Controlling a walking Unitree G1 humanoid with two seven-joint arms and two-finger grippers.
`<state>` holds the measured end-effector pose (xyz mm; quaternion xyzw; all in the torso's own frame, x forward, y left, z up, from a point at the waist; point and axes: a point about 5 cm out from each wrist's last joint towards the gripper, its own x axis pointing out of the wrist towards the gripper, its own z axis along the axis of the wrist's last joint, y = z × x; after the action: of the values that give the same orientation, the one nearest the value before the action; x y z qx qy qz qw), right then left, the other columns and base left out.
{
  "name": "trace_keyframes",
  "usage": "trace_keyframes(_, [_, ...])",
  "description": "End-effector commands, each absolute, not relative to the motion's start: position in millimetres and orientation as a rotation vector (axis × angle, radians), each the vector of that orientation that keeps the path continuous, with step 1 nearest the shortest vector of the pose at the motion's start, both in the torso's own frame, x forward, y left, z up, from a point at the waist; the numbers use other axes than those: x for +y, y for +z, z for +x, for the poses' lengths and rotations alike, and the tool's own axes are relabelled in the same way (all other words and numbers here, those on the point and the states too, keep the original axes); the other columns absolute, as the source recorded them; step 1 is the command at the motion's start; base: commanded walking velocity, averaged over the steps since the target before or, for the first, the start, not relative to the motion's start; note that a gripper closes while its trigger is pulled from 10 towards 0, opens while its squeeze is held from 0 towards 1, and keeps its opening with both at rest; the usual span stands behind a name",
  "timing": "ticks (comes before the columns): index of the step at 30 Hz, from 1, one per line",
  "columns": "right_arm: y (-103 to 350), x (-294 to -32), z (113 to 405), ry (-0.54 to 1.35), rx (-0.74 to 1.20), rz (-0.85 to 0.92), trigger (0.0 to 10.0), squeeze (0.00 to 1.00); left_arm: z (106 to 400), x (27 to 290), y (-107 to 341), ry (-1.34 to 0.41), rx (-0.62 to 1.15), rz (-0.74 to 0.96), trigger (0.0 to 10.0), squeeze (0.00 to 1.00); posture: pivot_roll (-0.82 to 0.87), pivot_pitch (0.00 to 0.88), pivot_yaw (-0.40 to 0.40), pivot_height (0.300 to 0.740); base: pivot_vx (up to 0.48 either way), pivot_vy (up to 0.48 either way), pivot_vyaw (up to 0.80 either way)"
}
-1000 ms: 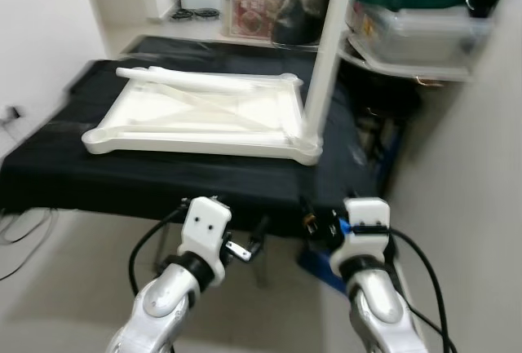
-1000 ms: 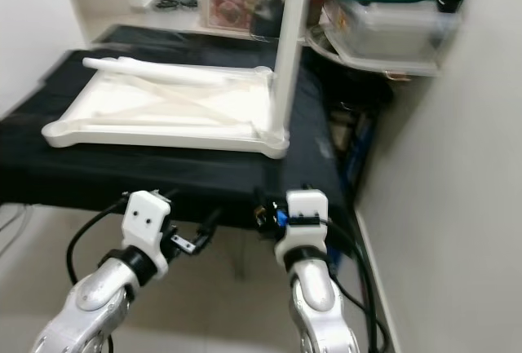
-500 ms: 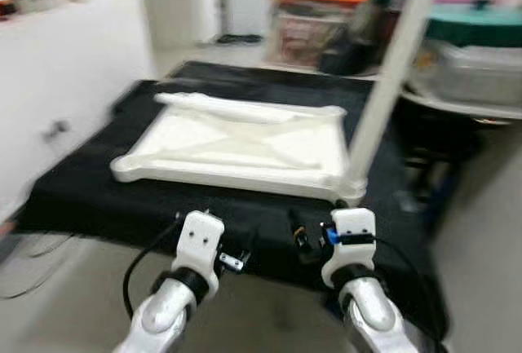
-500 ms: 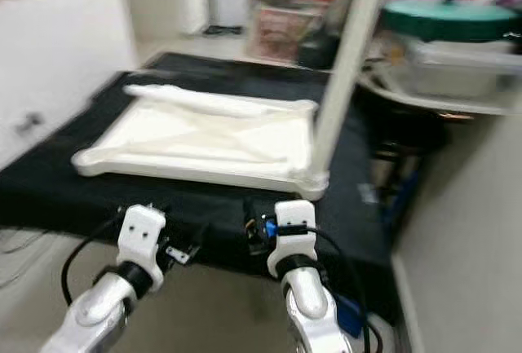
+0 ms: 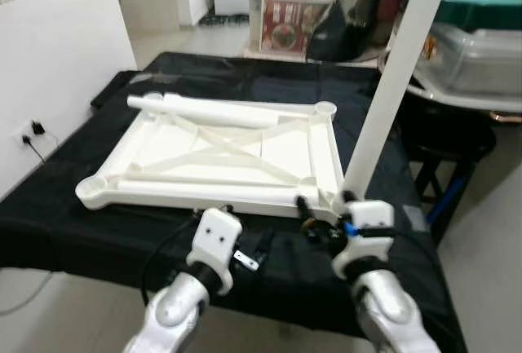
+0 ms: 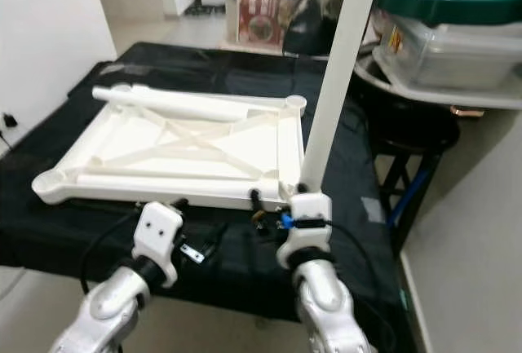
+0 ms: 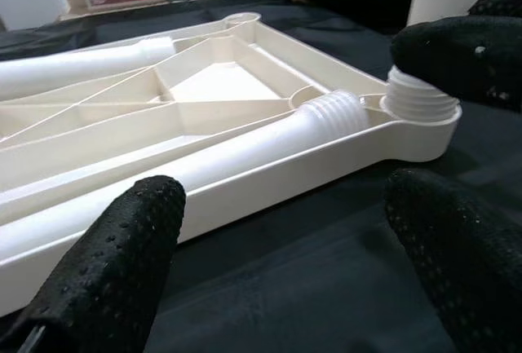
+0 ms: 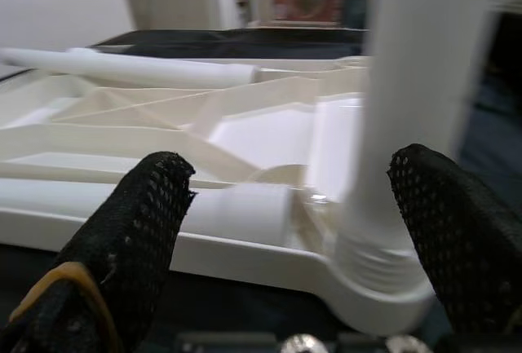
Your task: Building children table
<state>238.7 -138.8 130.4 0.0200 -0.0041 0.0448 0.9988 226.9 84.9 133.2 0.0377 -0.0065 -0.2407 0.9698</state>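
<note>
Robot nears upturned tabletop (image 5: 220, 157) on black-draped bench (image 5: 73, 222).
Both grippers, left (image 7: 285, 231) and right (image 8: 285, 214), spread empty; a careless reach could topple the one standing leg (image 5: 391, 92).

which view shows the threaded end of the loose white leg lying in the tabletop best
The left wrist view: the threaded end of the loose white plastic leg is sharp and close. The right wrist view blurs it; the eye views show it small.

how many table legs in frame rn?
3. One leg stands upright in the near right corner socket of the upturned tabletop. One lies loose along the far edge, one along the near edge. Any more could be out of frame.
</note>
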Motion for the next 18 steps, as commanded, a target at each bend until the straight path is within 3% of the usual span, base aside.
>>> trace_keyframes(1, [127,-146,237,0.047,0.020,0.021,10.0,0.00,225,85,130,-0.487,-0.002,0.075,10.0,0.00,0.12,0.029,-0.039,0.740,0.000,0.000,0.00])
trace_keyframes(15, [132,-173,241,0.035,0.004,0.085,10.0,0.00,224,85,129,-0.498,0.009,0.071,10.0,0.00,0.11,0.038,-0.039,0.740,0.000,0.000,0.00])
trace_keyframes(18, [137,-190,252,0.152,-0.008,0.071,10.0,0.00,224,84,128,-0.511,0.012,0.063,10.0,0.00,0.11,0.044,-0.034,0.740,0.000,0.000,0.00])
